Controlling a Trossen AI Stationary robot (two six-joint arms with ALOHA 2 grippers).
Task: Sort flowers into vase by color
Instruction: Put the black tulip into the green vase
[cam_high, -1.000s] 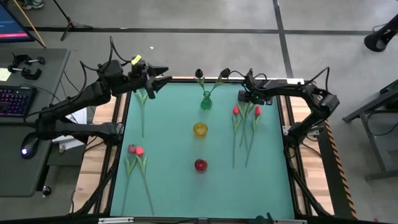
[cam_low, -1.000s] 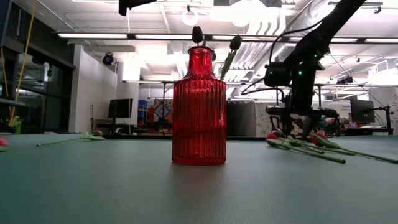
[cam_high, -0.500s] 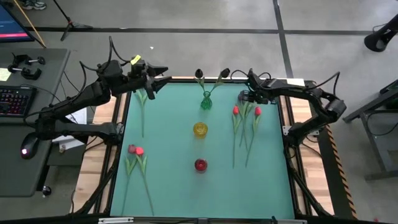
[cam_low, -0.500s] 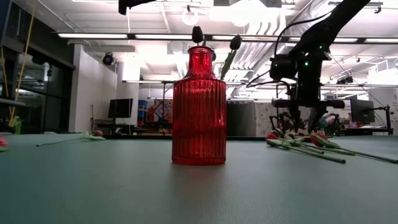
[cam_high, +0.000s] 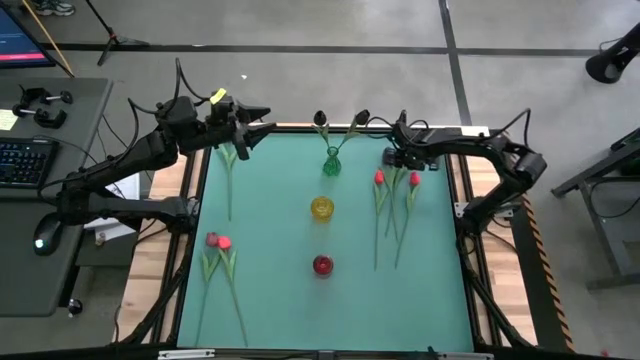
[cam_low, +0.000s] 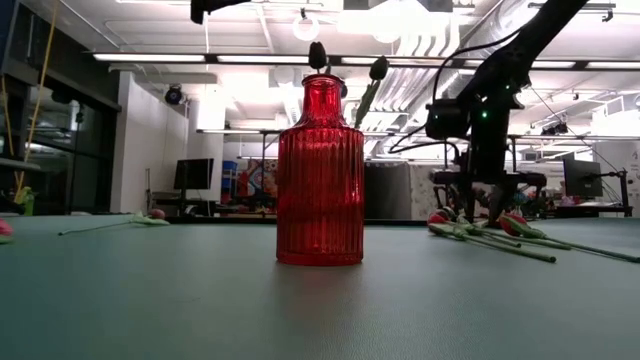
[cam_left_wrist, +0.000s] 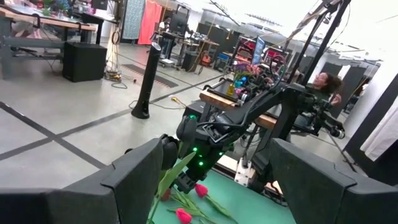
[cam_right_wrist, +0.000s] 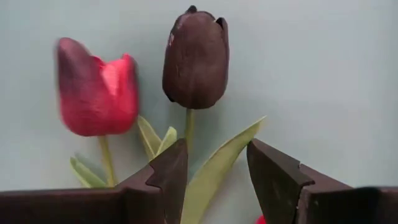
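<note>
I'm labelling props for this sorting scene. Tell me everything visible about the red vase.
The red vase is a bottle-shaped vessel of translucent red glass, by its look, with vertical ribs down a wide body, rounded shoulders and a narrow neck. It stands upright on the green table, in line with a yellow vase and a green vase farther back. From above it shows as a small red round. No flower is in it, and neither pincer touches it.

You've got bright, even ceiling lights; the red tulip (cam_right_wrist: 96, 87) blurs up close, the room behind washes out.
</note>
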